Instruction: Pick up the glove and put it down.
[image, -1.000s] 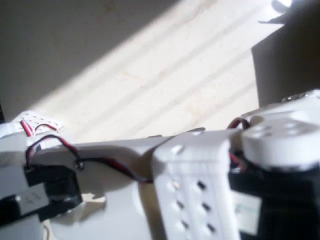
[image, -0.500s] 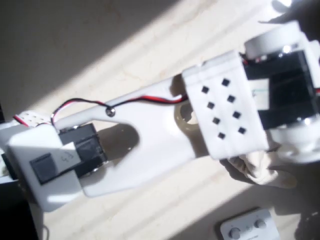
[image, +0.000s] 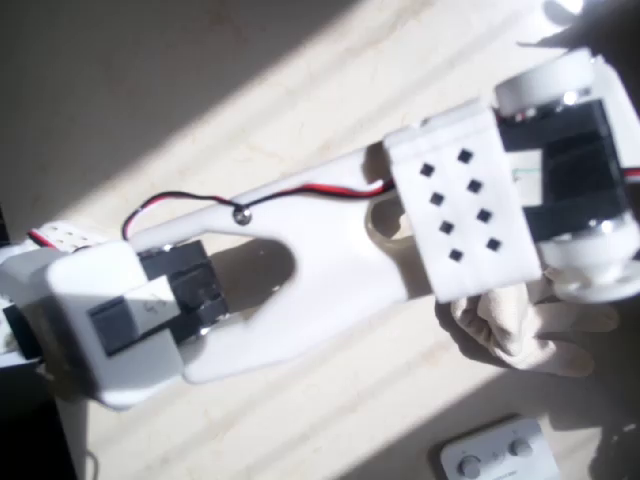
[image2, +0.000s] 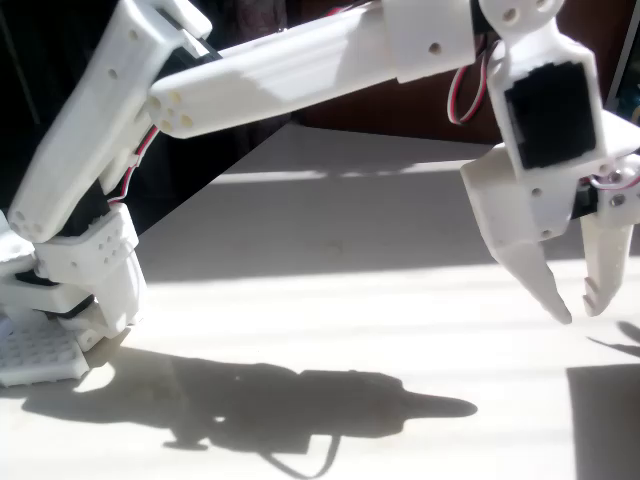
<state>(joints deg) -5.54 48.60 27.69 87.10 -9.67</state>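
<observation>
Arm stretched low across table (image2: 330, 250); tool (image2: 578, 302) points down, narrowly parted, empty, beside glove (image: 520, 325).

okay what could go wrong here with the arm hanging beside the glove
The glove lies mostly hidden under the arm in the overhead view, so the nearly closed hand might descend off-centre and pinch just one finger. The two-button box sits close by; dragging the glove could knock it.
</observation>
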